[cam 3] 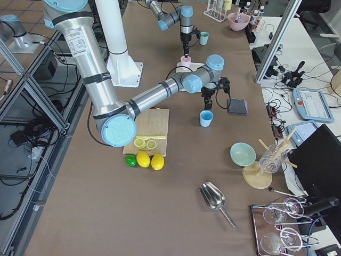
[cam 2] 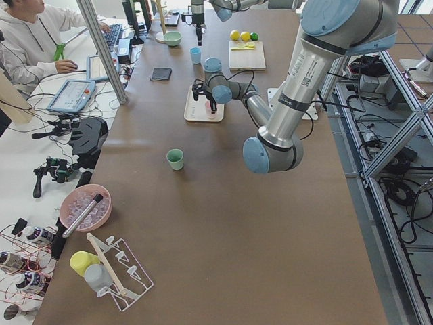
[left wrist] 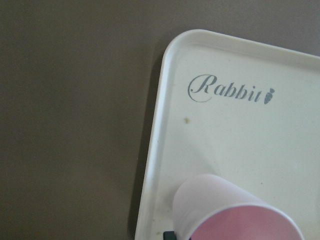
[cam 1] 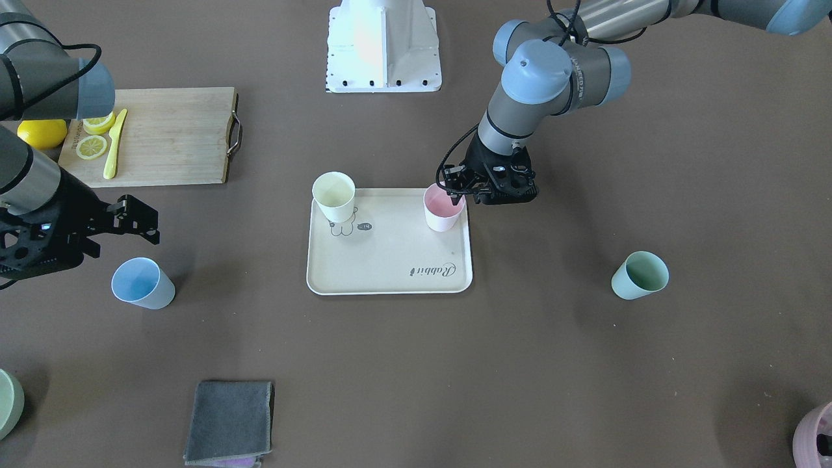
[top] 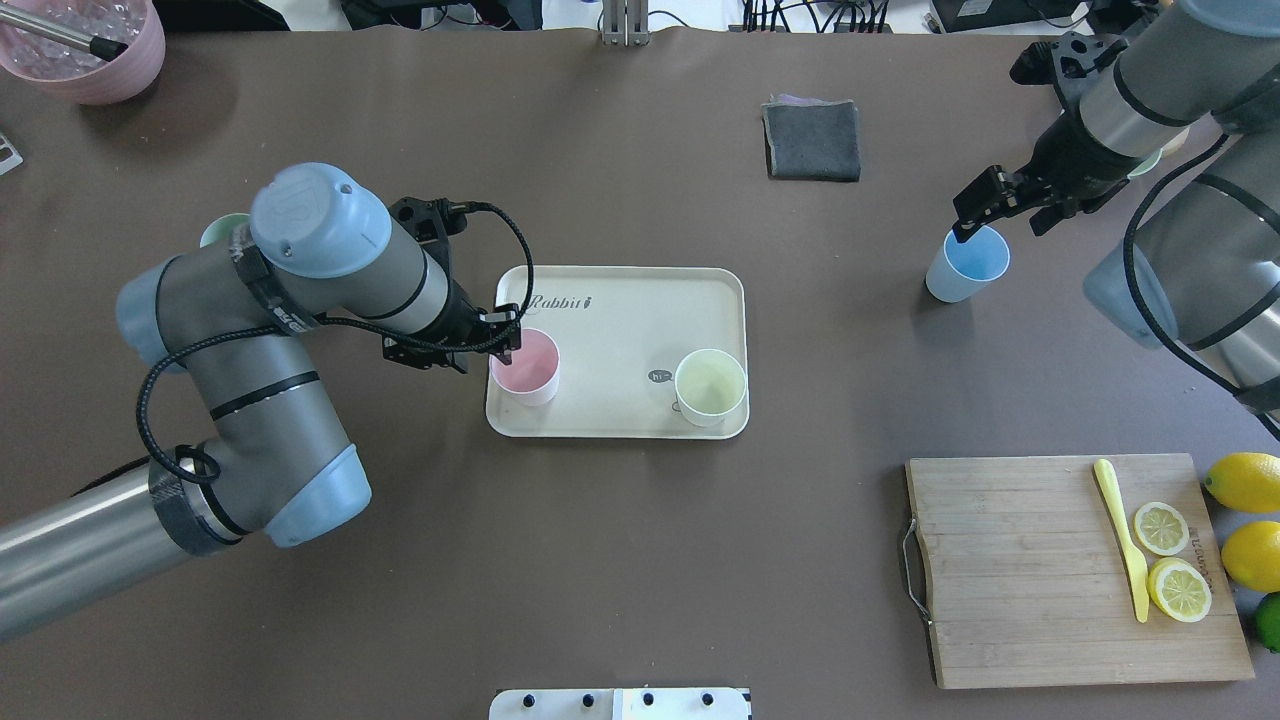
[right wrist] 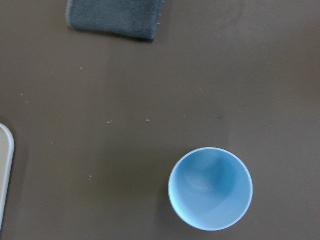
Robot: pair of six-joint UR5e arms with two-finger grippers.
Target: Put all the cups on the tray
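Note:
The cream tray [cam 1: 390, 263] [top: 640, 320] holds the pale yellow cup [cam 1: 333, 197] [top: 710, 387] and the pink cup [cam 1: 443, 209] [top: 527, 366], both upright. My left gripper [cam 1: 453, 192] [top: 505, 338] is opening at the pink cup's rim at the tray's corner; the left wrist view shows that cup [left wrist: 235, 212] over the tray [left wrist: 230, 135]. The light blue cup [cam 1: 142, 283] [top: 966, 265] [right wrist: 210, 188] stands on the table. My right gripper [cam 1: 123, 233] [top: 1000, 215] is open just above it. The mint green cup [cam 1: 640, 275] [cam 2: 175, 159] stands alone, partly hidden by my left arm in the overhead view.
A wooden cutting board [top: 1040, 570] with lemon slices and a yellow knife [top: 1122, 535] lies near my right arm, with whole lemons [top: 1245, 480] beside it. A grey cloth [top: 812, 140] lies at the far side. A pink bowl [top: 85, 50] stands at the far left corner.

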